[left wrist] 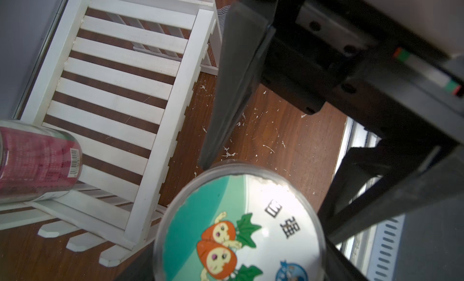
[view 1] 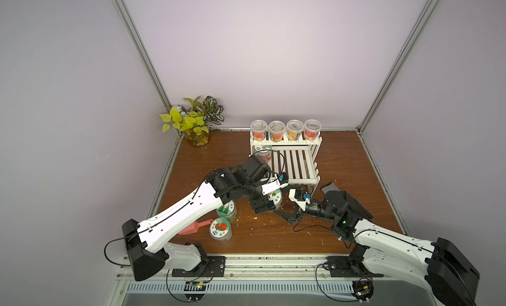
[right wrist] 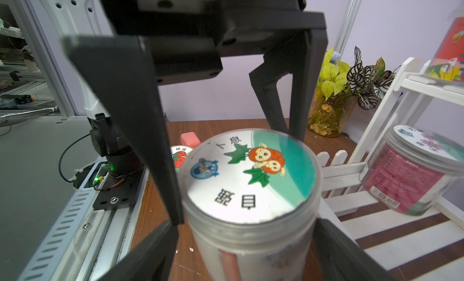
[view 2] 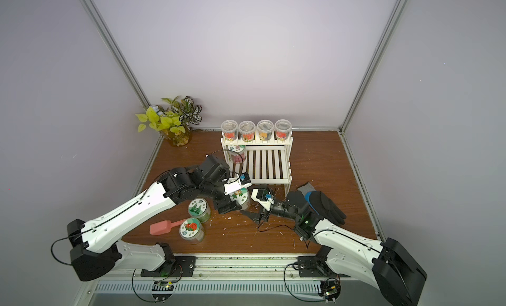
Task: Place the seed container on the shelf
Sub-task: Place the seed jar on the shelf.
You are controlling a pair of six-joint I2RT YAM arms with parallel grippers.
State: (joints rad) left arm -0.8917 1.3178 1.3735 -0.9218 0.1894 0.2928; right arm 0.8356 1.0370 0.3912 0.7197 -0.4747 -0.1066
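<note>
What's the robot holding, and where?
The carrot-lid jar: the left gripper seems to pinch its lid rim. The right gripper brackets its body; whether it grips, I cannot tell.

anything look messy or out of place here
Yes: small white flecks are scattered over the wooden table in front of the shelf, like spilled debris. A black glove also lies beside the right arm.

The wooden table [view 1: 342,159] bore the shelf [view 1: 298,179], a potted plant [view 1: 195,121], two jars [view 2: 192,230], a pink scoop [view 2: 161,227] and a glove [view 2: 325,206].
</note>
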